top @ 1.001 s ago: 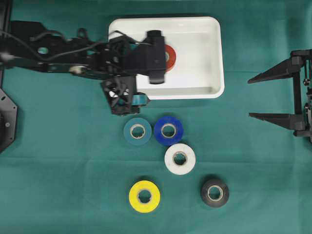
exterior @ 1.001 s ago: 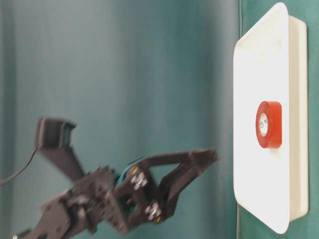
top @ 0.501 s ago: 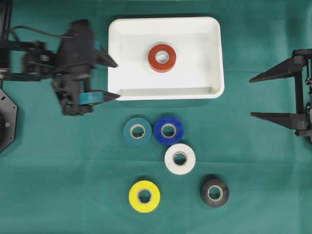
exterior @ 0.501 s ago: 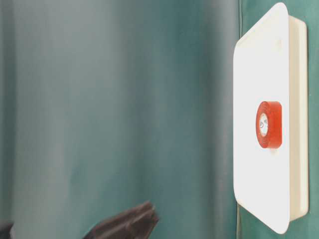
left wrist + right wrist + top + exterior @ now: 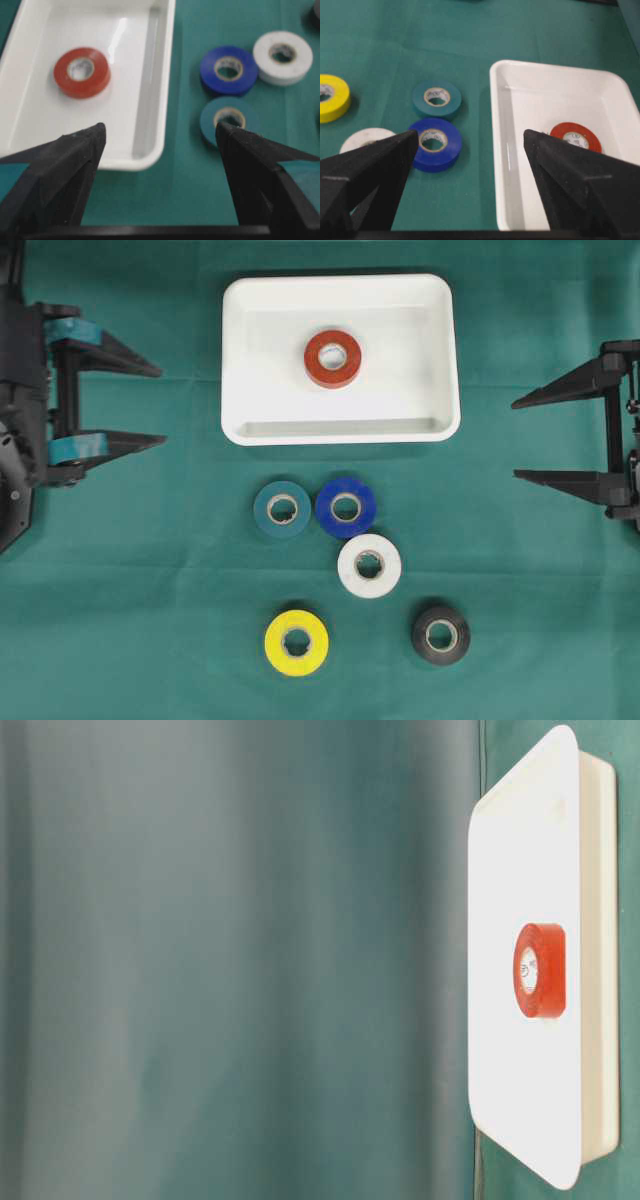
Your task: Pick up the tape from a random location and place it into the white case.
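Note:
A red tape (image 5: 333,358) roll lies flat inside the white case (image 5: 440,360), a little above its middle; it also shows as the red tape (image 5: 540,970) in the white case (image 5: 500,870), the red tape (image 5: 81,72) and the red tape (image 5: 575,137). My left gripper (image 5: 160,405) stands open and empty at the far left, well clear of the case (image 5: 160,60). At the far right edge my right gripper (image 5: 512,440) is open and empty too, away from the case (image 5: 510,150).
Below the case lie loose rolls: teal (image 5: 282,509), blue (image 5: 346,507), white (image 5: 369,566), yellow (image 5: 296,642) and black (image 5: 441,634). The teal roll (image 5: 227,119) sits nearest my left fingers. Green cloth (image 5: 150,590) covers the table.
My left gripper has drawn back from over the case to the far left edge, open, leaving the red tape in the case. The right arm has not moved.

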You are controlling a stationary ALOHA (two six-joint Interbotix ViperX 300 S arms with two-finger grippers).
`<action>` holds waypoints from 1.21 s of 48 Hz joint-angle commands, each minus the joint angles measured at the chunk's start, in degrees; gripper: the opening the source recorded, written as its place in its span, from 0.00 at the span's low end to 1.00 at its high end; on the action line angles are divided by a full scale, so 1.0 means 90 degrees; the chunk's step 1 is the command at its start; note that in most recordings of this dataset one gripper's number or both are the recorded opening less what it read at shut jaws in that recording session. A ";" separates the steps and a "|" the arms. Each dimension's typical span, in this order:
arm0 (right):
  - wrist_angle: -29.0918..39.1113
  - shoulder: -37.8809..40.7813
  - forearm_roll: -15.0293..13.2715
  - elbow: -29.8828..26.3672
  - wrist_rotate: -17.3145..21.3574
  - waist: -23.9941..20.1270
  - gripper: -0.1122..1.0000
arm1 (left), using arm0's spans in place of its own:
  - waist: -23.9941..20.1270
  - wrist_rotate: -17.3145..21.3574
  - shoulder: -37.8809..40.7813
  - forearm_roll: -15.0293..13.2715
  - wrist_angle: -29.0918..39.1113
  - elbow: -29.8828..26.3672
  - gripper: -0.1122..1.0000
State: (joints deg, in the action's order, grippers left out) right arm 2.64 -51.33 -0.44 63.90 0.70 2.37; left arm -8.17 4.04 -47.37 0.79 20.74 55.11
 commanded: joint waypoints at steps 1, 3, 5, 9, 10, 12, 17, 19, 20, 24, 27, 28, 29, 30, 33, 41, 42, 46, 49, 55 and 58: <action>-0.0029 0.0010 0.0020 -0.0176 0.0010 0.0010 0.91 | 0.0010 0.0010 -0.0215 -0.0010 -0.0078 0.0215 0.86; -0.0029 0.0010 0.0020 -0.0176 0.0010 0.0020 0.91 | 0.0010 0.0000 -0.0303 -0.0020 -0.0107 0.0361 0.86; -0.0029 0.0020 0.0020 -0.0176 0.0010 0.0010 0.91 | 0.0010 0.0000 -0.0381 -0.0020 -0.0146 0.0479 0.85; -0.0010 0.0029 0.0020 -0.0176 0.0000 0.0010 0.91 | 0.0010 0.0000 -0.0527 -0.0020 -0.0234 0.0693 0.85; -0.0010 0.0029 0.0020 -0.0166 0.0010 0.0010 0.91 | 0.0010 0.0000 -0.0586 -0.0029 -0.0273 0.0752 0.85; 0.0000 0.0029 0.0020 -0.0166 0.0010 0.0010 0.91 | 0.0020 0.0000 -0.0645 -0.0020 -0.0312 0.0811 0.85; 0.0000 0.0029 0.0010 -0.0166 0.0010 0.0010 0.91 | 0.0010 0.0000 -0.0742 -0.0029 -0.0371 0.0879 0.85; 0.0000 0.0039 0.0020 -0.0166 0.0010 0.0010 0.91 | 0.0010 0.0000 -0.0752 -0.0029 -0.0361 0.0889 0.85; 0.0000 0.0029 0.0020 -0.0166 0.0010 0.0010 0.91 | 0.0010 0.0000 -0.0762 -0.0029 -0.0371 0.0879 0.85; 0.0000 0.0029 0.0020 -0.0166 0.0010 0.0010 0.91 | 0.0010 0.0000 -0.0752 -0.0020 -0.0361 0.0879 0.85; 0.0000 0.0029 0.0020 -0.0166 0.0010 0.0010 0.91 | 0.0010 0.0000 -0.0742 -0.0029 -0.0361 0.0889 0.85; 0.0000 0.0039 0.0020 -0.0166 0.0010 0.0010 0.91 | 0.0010 0.0000 -0.0742 -0.0029 -0.0352 0.0889 0.85; 0.0000 0.0029 0.0020 -0.0166 0.0010 0.0010 0.91 | 0.0010 0.0000 -0.0732 -0.0029 -0.0361 0.0889 0.85; 0.0000 0.0039 0.0020 -0.0176 0.0010 0.0010 0.91 | 0.0010 0.0000 -0.0732 -0.0029 -0.0352 0.0879 0.85; 0.0000 0.0029 0.0020 -0.0166 0.0010 0.0010 0.91 | 0.0010 0.0000 -0.0723 -0.0029 -0.0352 0.0889 0.85; 0.0000 0.0029 0.0059 -0.0176 0.0020 0.0010 0.91 | 0.0010 -0.0010 -0.0723 -0.0029 -0.0352 0.0889 0.85; 0.0000 0.0020 0.0059 -0.0176 0.0020 0.0010 0.91 | 0.0010 -0.0010 -0.0732 -0.0020 -0.0361 0.0889 0.85; 0.0000 0.0010 0.0078 -0.0176 0.0029 0.0010 0.91 | 0.0010 0.0000 -0.0723 -0.0029 -0.0361 0.0879 0.85; 0.0039 0.0010 0.0088 -0.0186 0.0078 -0.0010 0.91 | 0.0010 0.0000 -0.0732 -0.0020 -0.0361 0.0889 0.85; 0.0244 0.0010 0.0078 -0.0186 0.0205 -0.0146 0.91 | 0.0010 -0.0010 -0.0723 -0.0029 -0.0371 0.0889 0.85; 0.0283 0.0010 0.0078 -0.0186 0.0254 -0.0264 0.91 | 0.0010 -0.0010 -0.0723 -0.0029 -0.0371 0.0889 0.85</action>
State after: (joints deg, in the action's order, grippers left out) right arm 5.01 -51.42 0.09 63.90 2.72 1.14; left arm -8.17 4.04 -54.23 0.62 17.93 63.90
